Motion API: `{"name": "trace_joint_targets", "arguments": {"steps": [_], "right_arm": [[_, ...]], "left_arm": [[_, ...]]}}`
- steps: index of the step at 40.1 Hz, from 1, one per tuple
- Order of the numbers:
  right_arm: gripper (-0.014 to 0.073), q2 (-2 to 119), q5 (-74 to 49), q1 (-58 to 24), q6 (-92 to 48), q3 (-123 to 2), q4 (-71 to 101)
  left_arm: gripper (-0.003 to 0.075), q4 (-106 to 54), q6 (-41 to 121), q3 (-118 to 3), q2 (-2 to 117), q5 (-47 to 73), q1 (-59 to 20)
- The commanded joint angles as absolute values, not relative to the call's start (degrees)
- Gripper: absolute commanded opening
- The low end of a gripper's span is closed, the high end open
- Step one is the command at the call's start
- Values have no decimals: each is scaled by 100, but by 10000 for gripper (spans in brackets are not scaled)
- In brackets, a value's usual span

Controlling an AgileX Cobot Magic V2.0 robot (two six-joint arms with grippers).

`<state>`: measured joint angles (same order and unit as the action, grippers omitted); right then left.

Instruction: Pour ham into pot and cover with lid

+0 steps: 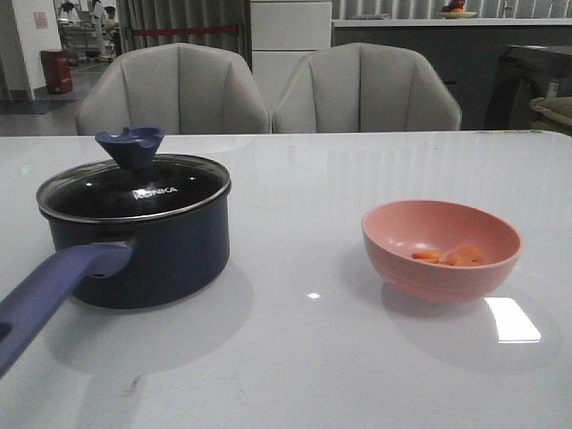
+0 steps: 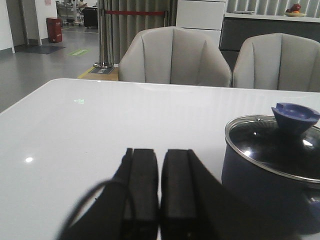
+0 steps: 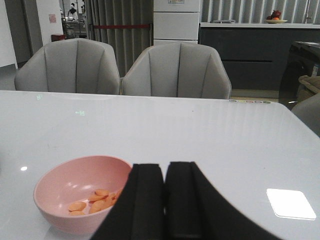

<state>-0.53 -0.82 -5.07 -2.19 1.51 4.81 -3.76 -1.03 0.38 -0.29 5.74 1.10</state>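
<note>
A: Ham (image 1: pixel 451 256) is seen lying as a few thin orange slices at the bottom of the pink bowl (image 1: pixel 441 247), which stands on the white surface (image 1: pixel 304 357) on the right side.

B: And the pot (image 1: pixel 143 241)?

A: It is set well apart from the bowl, on the left, with its long blue handle (image 1: pixel 54 290) turned toward the robot. The lid (image 1: pixel 134 188) is seated on the rim, knob (image 1: pixel 130 146) up, so the pot is closed for now.

B: Why would that layout be chosen?

A: It is judged that each item is placed within reach of one arm: the pot and lid before the left claw (image 2: pixel 160 195), the bowl just before the right claw (image 3: pixel 165 200). The lid would have to be lifted off before anything can be poured.

B: How are the claws held?

A: Both are seen with fingers pressed together and nothing between them. Neither is touching a thing; the left one is held low beside the pot, the right one on the near side of the bowl, to its right.

B: So nothing of the task is done?

A: None of it appears done: the ham is not yet in the pot.
</note>
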Motion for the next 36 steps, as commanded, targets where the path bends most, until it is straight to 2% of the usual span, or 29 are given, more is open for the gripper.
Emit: {"name": "trace_joint_targets", "arguments": {"steps": [1,36], "right_arm": [[138,-166,393,-510,-242,210,417],[138,-166,393,-510,-242,210,417]], "left_arm": [[113,-396,-140,222,-153,100,100],[113,-396,-140,222,-153,-47,100]]}}
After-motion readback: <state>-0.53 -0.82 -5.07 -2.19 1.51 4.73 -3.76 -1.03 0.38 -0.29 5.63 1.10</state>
